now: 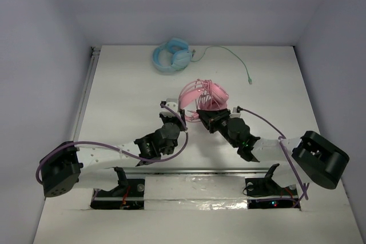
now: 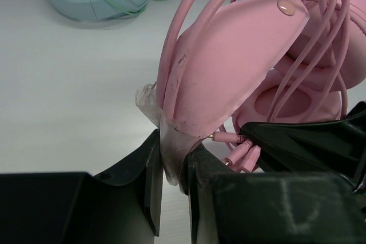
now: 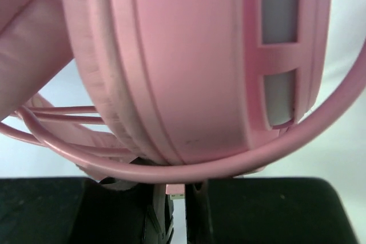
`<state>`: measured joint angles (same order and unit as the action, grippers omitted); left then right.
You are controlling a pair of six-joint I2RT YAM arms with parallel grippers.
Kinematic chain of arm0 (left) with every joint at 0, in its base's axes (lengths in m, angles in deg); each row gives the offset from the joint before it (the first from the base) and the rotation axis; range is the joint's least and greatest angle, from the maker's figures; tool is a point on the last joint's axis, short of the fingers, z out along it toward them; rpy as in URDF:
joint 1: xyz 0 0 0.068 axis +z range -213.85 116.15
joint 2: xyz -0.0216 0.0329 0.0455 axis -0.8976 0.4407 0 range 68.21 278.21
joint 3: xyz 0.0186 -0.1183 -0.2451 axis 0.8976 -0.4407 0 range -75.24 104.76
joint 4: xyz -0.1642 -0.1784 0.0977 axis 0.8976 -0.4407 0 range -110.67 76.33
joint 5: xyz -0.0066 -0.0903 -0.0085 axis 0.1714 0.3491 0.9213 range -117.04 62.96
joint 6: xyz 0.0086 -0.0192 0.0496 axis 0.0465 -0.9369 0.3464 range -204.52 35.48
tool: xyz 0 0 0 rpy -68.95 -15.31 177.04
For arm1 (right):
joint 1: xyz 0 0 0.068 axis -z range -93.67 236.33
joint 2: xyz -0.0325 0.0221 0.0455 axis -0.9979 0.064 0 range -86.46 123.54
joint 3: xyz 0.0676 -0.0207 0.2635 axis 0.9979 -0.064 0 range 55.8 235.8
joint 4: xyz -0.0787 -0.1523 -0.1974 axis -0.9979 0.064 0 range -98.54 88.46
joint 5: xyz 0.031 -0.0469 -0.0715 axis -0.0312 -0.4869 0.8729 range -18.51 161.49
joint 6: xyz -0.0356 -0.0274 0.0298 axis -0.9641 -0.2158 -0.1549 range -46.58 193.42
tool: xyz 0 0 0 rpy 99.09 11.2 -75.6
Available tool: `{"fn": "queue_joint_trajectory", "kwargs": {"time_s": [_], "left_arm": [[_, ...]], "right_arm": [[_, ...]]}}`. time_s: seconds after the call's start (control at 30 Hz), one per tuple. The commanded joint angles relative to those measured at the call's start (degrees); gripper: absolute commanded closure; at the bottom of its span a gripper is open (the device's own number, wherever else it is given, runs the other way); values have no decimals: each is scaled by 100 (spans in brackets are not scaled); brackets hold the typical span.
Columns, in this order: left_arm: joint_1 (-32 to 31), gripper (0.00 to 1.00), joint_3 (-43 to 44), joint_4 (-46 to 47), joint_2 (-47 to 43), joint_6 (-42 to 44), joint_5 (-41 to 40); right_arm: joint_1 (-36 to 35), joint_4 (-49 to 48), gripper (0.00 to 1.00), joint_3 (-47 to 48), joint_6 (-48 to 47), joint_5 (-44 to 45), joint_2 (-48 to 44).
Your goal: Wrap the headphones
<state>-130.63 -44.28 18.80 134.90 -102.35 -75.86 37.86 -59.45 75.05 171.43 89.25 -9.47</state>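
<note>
Headphones near table centre, slightly toward far edge, cable looped over cups. Left gripper clenched on headband pad end. Right gripper pinched on cable near plug. Light blue headphones at far edge

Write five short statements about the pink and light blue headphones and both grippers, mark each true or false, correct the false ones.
1. The light blue headphones lie at the white table's far side, apart from the pink over-ear headphones. True.
2. The left gripper is open and holds nothing. False: it is shut on the pink headphones' wide band.
3. The thin green cable runs from the pink headphones. False: it runs from the light blue ones.
4. Loops of thin pink cable hang over the pink ear cups. True.
5. The right gripper is far from both headphones. False: it sits against a pink ear cup, apparently pinching the cable's plug end.
</note>
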Motion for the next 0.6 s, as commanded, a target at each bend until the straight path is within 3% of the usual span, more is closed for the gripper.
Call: {"fn": "queue_joint_trajectory", "kwargs": {"time_s": [0.0, 0.17, 0.47, 0.57], "left_arm": [[-353, 100, 138, 128, -43, 60, 1217], [-353, 100, 165, -21, 71, 112, 1191], [-353, 100, 60, 163, 300, 411, 1322], [-353, 100, -2, 269, 291, 473, 1331]], "right_arm": [[74, -245, 88, 562, 51, 474, 35], [74, 249, 87, 914, -143, 395, 228], [303, -296, 86, 809, 139, -71, 361], [303, 309, 82, 958, -19, 157, 98]]}}
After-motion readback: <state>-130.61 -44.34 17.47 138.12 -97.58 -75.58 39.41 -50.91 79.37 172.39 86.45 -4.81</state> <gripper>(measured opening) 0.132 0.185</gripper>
